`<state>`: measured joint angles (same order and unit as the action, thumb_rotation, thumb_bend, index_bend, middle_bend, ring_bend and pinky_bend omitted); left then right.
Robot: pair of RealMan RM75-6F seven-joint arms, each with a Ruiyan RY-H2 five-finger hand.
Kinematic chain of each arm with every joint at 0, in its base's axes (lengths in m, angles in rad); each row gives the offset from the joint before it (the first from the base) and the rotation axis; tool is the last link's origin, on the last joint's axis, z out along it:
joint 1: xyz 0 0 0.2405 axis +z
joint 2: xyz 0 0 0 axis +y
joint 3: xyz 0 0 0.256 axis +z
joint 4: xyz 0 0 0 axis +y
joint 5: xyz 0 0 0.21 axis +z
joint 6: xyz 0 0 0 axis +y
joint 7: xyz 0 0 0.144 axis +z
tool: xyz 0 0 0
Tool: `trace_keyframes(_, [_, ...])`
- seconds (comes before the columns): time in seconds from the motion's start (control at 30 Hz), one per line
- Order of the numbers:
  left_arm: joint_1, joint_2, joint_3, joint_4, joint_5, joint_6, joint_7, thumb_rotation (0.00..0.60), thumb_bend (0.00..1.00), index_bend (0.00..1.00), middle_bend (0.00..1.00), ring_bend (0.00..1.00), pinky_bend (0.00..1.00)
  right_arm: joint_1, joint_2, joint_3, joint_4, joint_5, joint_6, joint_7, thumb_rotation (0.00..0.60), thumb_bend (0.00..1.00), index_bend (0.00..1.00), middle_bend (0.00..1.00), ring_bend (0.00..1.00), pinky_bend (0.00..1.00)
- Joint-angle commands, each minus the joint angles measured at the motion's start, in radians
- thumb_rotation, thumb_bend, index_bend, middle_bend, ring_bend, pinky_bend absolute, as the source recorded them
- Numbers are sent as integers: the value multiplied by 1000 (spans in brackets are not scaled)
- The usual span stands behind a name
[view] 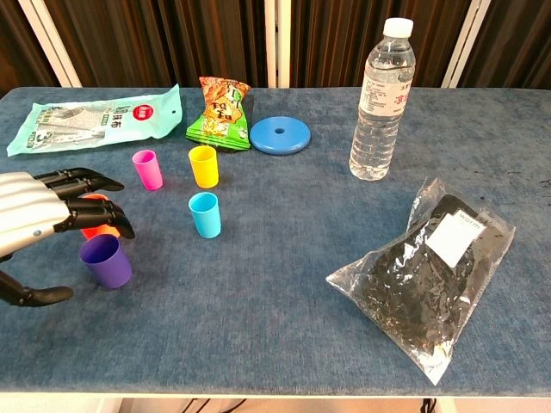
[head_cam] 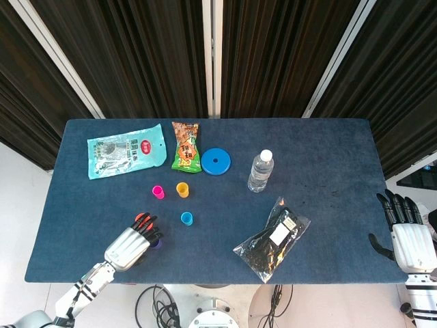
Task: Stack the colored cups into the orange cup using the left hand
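The orange cup (view: 102, 227) (head_cam: 139, 219) stands upright near the table's left front, mostly hidden by my left hand (view: 43, 219) (head_cam: 131, 244). That hand hovers open above it, fingers spread, thumb low beside the purple cup (view: 106, 260) (head_cam: 157, 241). The purple cup stands just in front of the orange one. Further back stand the cyan cup (view: 205, 214) (head_cam: 186, 218), the yellow cup (view: 204, 166) (head_cam: 182, 189) and the pink cup (view: 147, 169) (head_cam: 158, 192), all upright and apart. My right hand (head_cam: 408, 236) hovers open at the table's far right edge, empty.
A water bottle (view: 381, 100) stands at the back right. A clear bag of dark contents (view: 422, 274) lies front right. A blue disc (view: 280, 135), a green snack packet (view: 219, 112) and a pale blue packet (view: 95, 118) lie along the back.
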<state>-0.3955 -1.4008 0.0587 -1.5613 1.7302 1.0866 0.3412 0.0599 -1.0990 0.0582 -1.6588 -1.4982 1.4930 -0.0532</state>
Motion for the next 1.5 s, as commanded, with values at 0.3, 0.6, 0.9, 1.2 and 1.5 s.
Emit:
trace_keyframes(0.3, [-13, -20, 4, 43, -6, 18, 10, 600, 272, 372, 338, 0, 31, -3, -1, 9, -18, 40, -15, -3, 600, 234, 0, 0, 0, 0])
trace_keyframes(0.6, [-11, -48, 10, 78, 22, 80, -5, 600, 285, 416, 437, 8, 45, -3, -3, 11, -18, 52, -22, -3, 600, 235, 0, 0, 0, 0])
trace_keyframes(0.9, [-6, -20, 20, 23, 51, 137, -5, 600, 286, 452, 471, 33, 45, -4, -1, 11, -22, 50, -22, -4, 600, 236, 0, 0, 0, 0])
trace_keyframes(1.2, [-10, 105, -39, -129, -6, 180, -25, 600, 286, 462, 479, 34, 45, -9, 8, 7, -35, 9, 7, 2, 600, 236, 0, 0, 0, 0])
trace_keyframes(1.5, [-43, 105, -90, -72, -153, 94, -109, 600, 287, 475, 492, 57, 45, -9, -3, -7, -28, -19, 7, -17, 600, 236, 0, 0, 0, 0])
